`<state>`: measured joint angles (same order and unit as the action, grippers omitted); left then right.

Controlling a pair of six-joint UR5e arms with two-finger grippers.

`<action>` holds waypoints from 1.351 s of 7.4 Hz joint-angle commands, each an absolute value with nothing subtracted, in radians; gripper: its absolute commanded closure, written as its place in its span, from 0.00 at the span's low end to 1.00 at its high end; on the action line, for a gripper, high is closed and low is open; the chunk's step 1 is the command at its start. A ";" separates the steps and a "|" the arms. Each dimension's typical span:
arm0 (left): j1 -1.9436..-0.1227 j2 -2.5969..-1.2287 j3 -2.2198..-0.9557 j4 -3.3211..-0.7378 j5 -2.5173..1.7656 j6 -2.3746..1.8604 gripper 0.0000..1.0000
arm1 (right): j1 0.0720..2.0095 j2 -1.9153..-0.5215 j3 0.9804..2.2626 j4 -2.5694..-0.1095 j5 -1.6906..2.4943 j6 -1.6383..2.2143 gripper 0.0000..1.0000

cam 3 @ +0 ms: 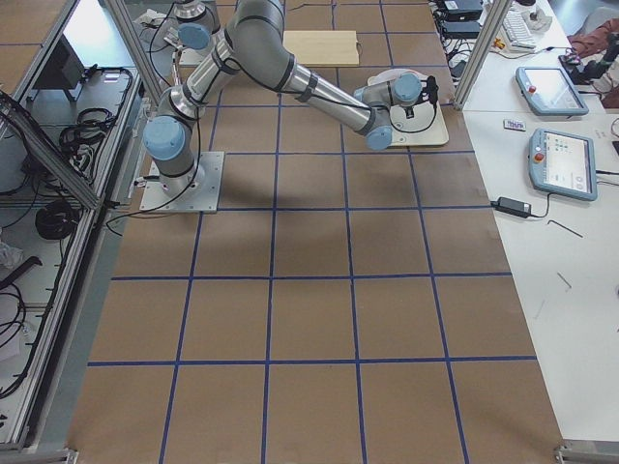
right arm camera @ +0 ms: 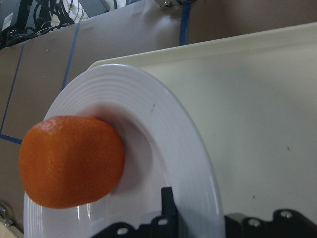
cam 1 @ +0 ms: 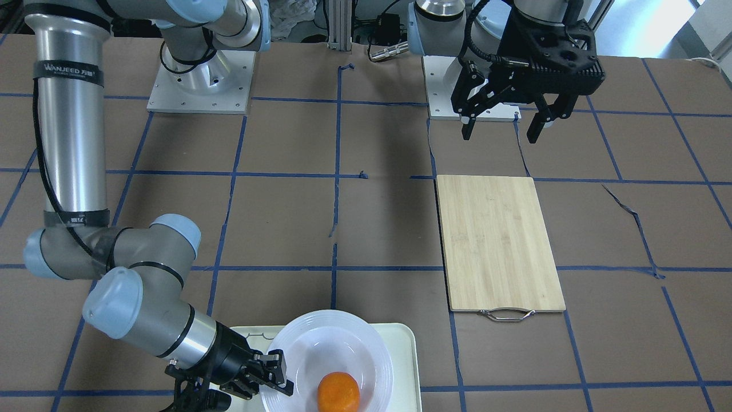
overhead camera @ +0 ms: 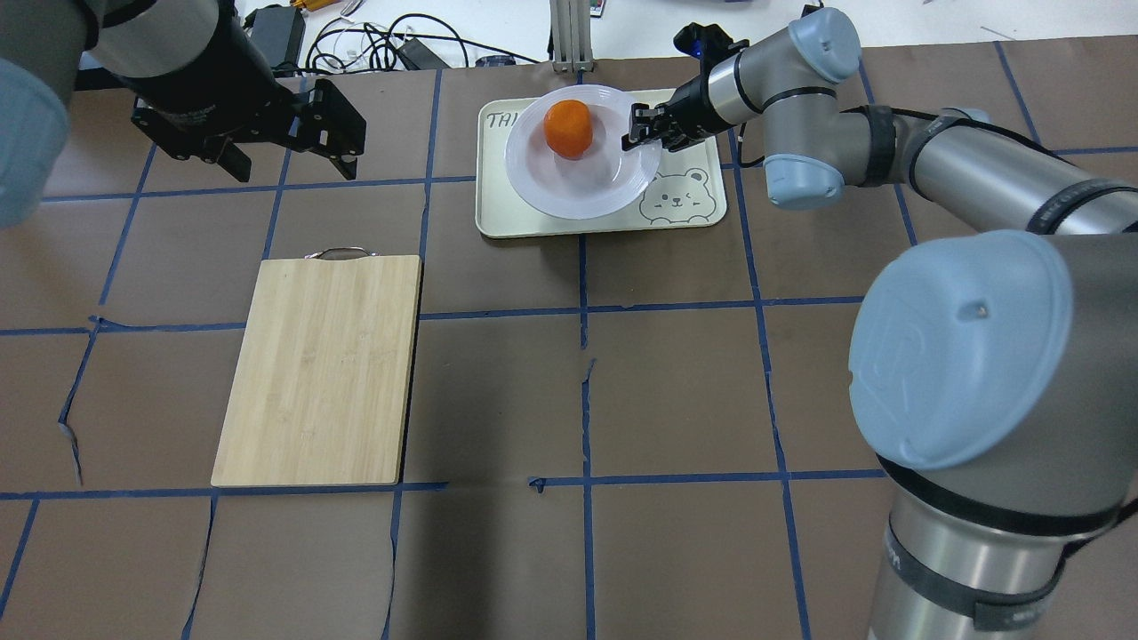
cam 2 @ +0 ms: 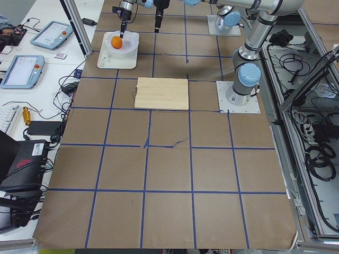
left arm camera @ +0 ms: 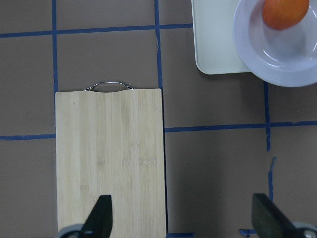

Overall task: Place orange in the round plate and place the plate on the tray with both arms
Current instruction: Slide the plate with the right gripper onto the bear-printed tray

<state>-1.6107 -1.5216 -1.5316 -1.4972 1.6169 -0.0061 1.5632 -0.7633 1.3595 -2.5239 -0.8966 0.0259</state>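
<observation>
Bright-orange and dimpled, the orange (overhead camera: 568,129) is sitting in the sunken centre of the glossy white round plate (overhead camera: 578,206). The plate is held in the air over the cream tray (overhead camera: 702,156) at the table's far side. The right gripper (overhead camera: 642,133) is pinching the plate's ribbed rim. The left gripper (cam 1: 500,136) is hanging with its fingers spread, near the wooden cutting board (overhead camera: 320,369).

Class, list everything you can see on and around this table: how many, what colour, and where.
orange: one, bright orange, in the round plate.
round plate: one, white, held in the air over the tray.
tray: one, cream, table's far edge.
cutting board: one, pale wood, bare, on the table.
table: one, brown, blue tape grid.
control tablets: two, grey-blue, side bench.
left gripper: one, black, open, above the table.
right gripper: one, black, closed on the plate's rim.
</observation>
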 commanded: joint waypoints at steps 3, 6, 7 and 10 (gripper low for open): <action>-1.611 -1.520 -1.531 -1.497 1.617 -0.006 0.00 | 1.563 -0.706 1.336 -2.523 -0.910 0.035 1.00; -1.611 -1.520 -1.531 -1.497 1.617 -0.006 0.00 | 1.563 -0.710 1.344 -2.522 -0.972 0.044 0.01; -1.611 -1.520 -1.531 -1.497 1.617 -0.006 0.00 | 1.563 -0.719 1.335 -2.522 -0.994 0.101 0.00; -1.611 -1.520 -1.531 -1.497 1.617 -0.006 0.00 | 1.560 -0.881 1.332 -2.257 -1.156 0.167 0.00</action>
<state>-1.6107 -1.5201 -1.5309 -1.4971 1.6168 -0.0061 1.5619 -0.7987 1.3373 -2.4287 -1.0680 0.1584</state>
